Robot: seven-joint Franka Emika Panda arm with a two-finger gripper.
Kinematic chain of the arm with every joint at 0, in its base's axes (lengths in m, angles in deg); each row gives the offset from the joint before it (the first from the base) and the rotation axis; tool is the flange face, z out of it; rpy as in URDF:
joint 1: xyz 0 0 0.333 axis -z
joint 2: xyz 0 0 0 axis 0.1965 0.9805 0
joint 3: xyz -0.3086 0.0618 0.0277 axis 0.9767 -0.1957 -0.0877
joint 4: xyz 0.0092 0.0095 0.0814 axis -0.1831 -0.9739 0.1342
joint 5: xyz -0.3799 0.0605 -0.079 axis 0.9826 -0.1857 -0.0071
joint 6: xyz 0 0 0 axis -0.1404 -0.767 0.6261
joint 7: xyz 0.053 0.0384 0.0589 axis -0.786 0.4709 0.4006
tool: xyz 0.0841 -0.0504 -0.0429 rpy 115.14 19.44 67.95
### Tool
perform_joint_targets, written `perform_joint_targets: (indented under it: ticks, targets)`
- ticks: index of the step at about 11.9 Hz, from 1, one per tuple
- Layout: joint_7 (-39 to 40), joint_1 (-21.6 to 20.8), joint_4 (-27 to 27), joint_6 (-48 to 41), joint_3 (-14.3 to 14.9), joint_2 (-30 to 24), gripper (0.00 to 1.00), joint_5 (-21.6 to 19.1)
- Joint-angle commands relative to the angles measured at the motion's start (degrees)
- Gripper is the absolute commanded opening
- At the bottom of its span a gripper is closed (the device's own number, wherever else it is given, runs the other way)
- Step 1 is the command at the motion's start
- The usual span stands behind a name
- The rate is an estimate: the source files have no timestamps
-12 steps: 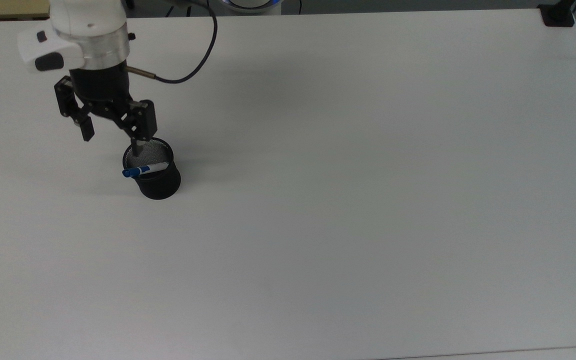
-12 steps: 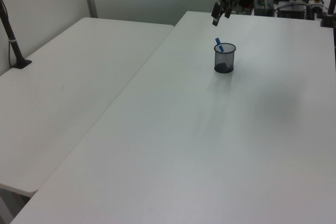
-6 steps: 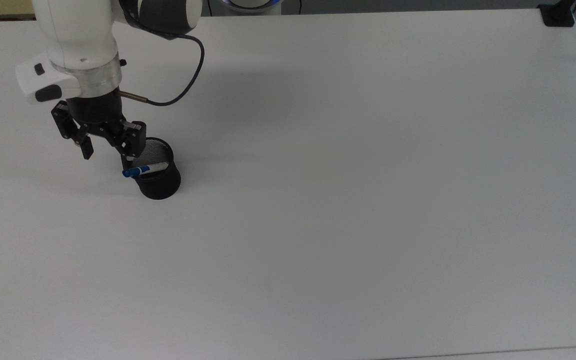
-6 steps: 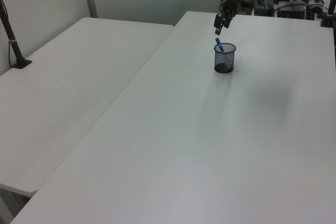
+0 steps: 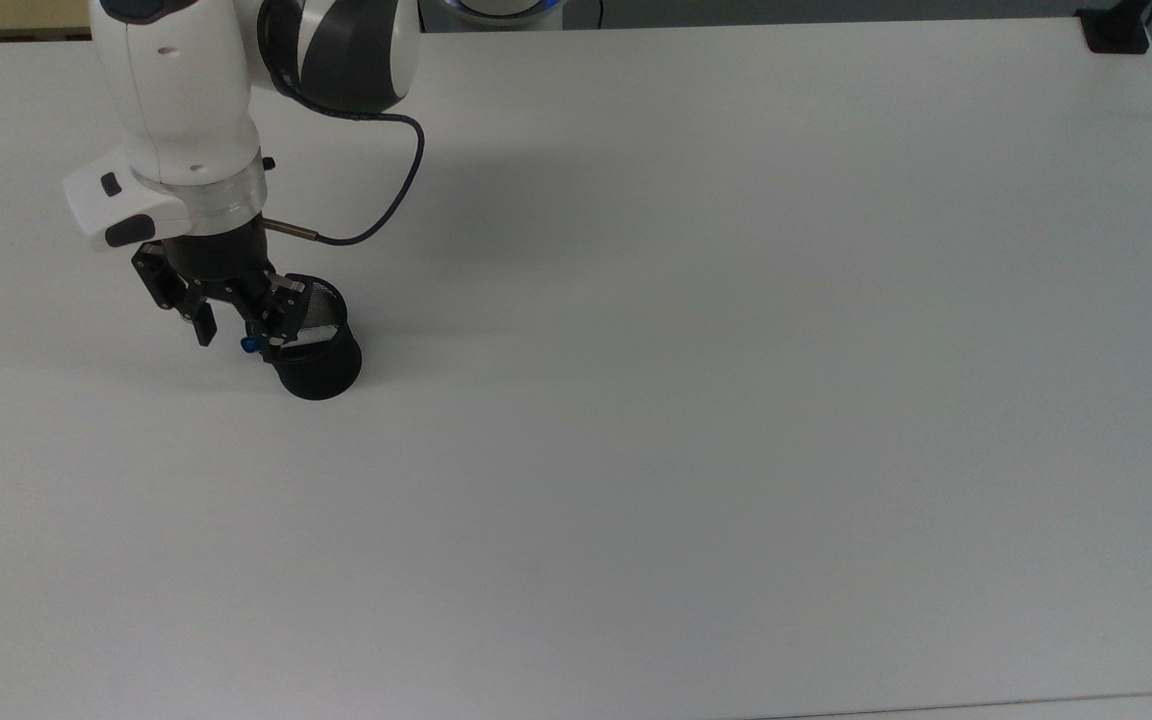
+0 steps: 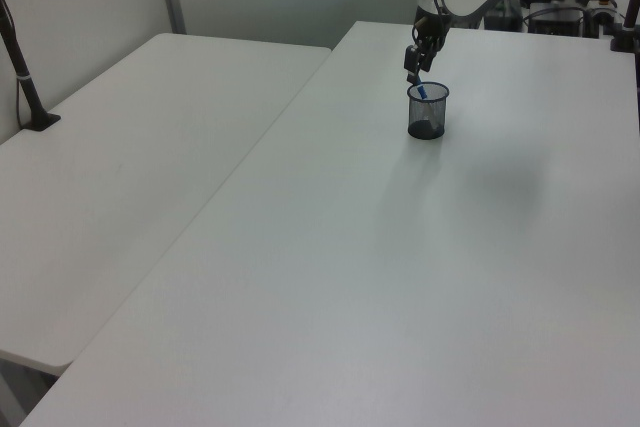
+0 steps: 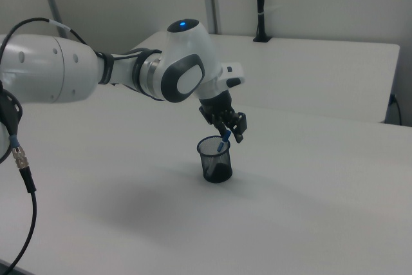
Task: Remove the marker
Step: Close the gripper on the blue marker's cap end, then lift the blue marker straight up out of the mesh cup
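Worktop [image 5: 736,400] surface, broad, white and matte, spreads across the top view, with a second white table [image 6: 120,157] alongside it at nine o'clock in the left view. White-and-grey robot arm [image 5: 186,90] comes down from twelve o'clock in the top view, a thin dark cable [image 5: 386,200] looping off its wrist. Its black two-finger gripper [image 5: 241,330] hangs over the nine o'clock rim of a round black mesh cup [image 5: 321,365], fingers spread apart on either side of the marker's blue cap, not closed on it. That slim white-barrelled marker [image 5: 281,343] stands tilted inside the cup, its cap leaning out past the rim toward nine o'clock in the top view.
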Motion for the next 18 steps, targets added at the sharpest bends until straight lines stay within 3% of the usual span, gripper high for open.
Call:
perform_joint_targets:
  ticks: [1, 2, 6, 8, 12, 15, 18]
  targets:
    - [0.4, -0.5, -0.1, 1.5, 0.0, -0.1, 0.35, -1.2]
    - [0.4, -0.5, 0.0, 1.5, -0.2, -0.3, 0.34, -2.2]
    - [0.5, -0.6, 0.2, 1.4, -0.5, -1.1, 0.06, -3.0]
    - [0.6, -0.6, 0.3, 1.3, -0.8, -3.7, 0.05, -5.1]
    - [0.2, -1.6, 5.6, 0.7, -0.8, -8.4, 0.05, -12.2]
    - [0.3, -5.9, 5.3, -6.9, -0.8, -10.3, 0.06, -11.7]
    - [0.2, -12.8, 4.1, -14.5, -0.8, -7.2, 0.06, -11.3]
